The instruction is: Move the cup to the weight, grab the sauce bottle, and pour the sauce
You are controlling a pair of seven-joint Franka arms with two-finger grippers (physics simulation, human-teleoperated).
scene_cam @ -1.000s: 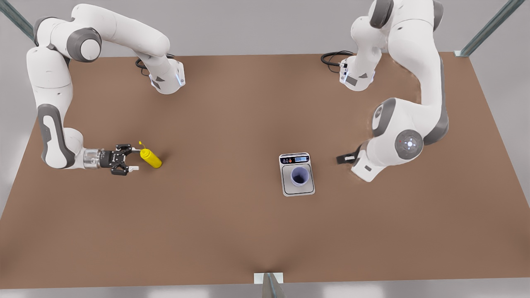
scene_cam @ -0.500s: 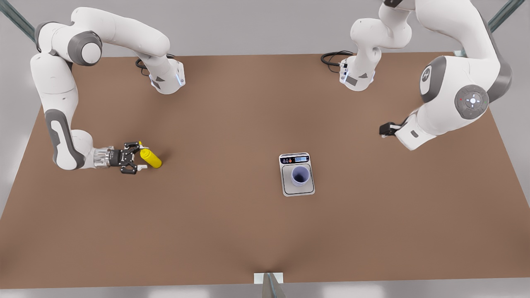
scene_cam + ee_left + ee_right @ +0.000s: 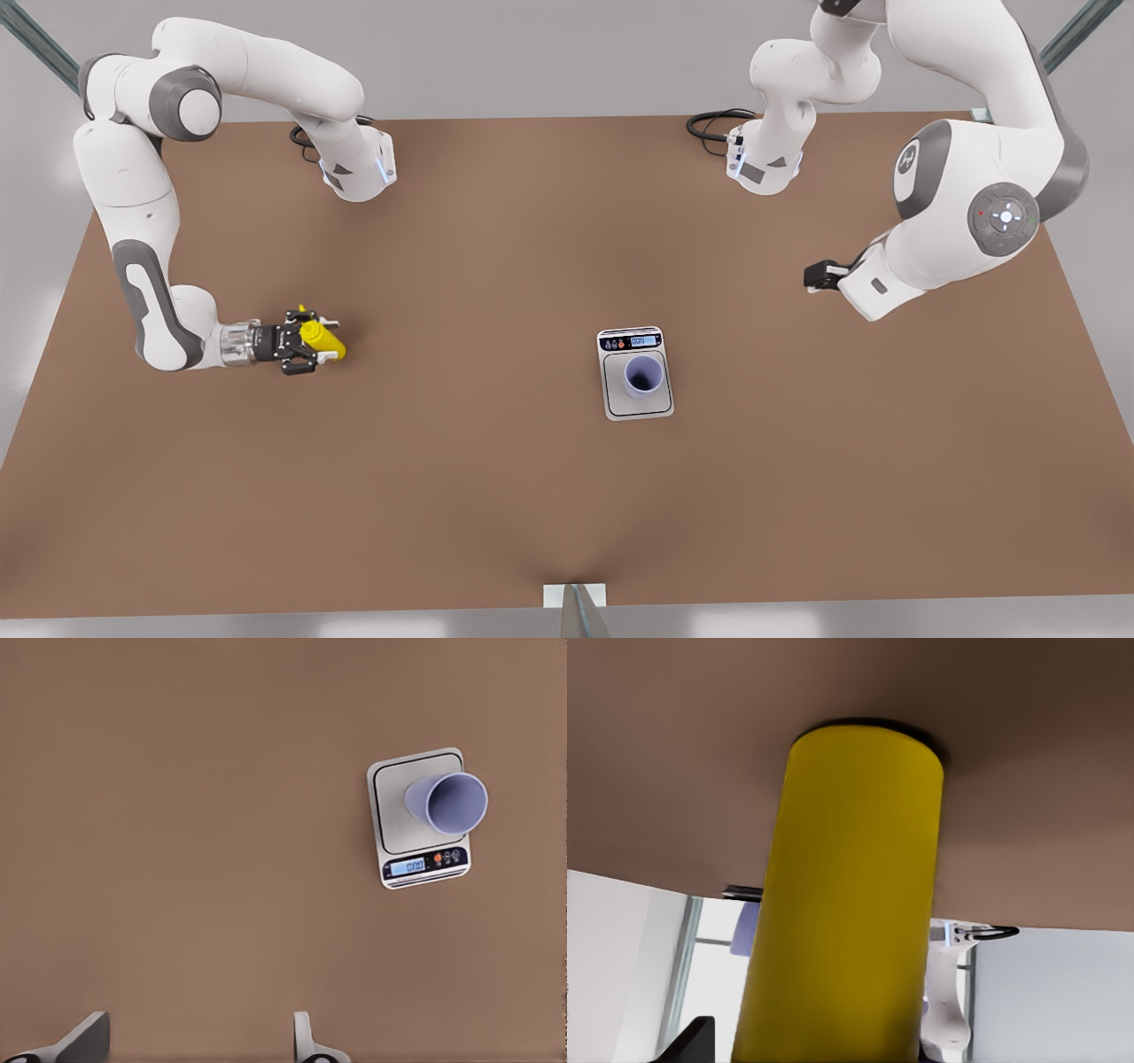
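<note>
We log the right gripper (image 3: 312, 346) at the table's (image 3: 496, 496) 9 o'clock side in the front view, fingers straddling the bottle (image 3: 322, 338), spread either side; contact unclear. The bottle (image 3: 846, 904) stands on the table. The cup (image 3: 642, 376) sits on the scale (image 3: 635, 406), near centre. The left gripper (image 3: 813, 276) waits at 3 o'clock, fingers (image 3: 306, 1041) spread apart, empty.

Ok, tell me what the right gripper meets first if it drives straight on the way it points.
The sauce bottle: the right gripper points toward the front view's right with the bottle already between its open fingers. The left gripper waits at the front view's right.
</note>
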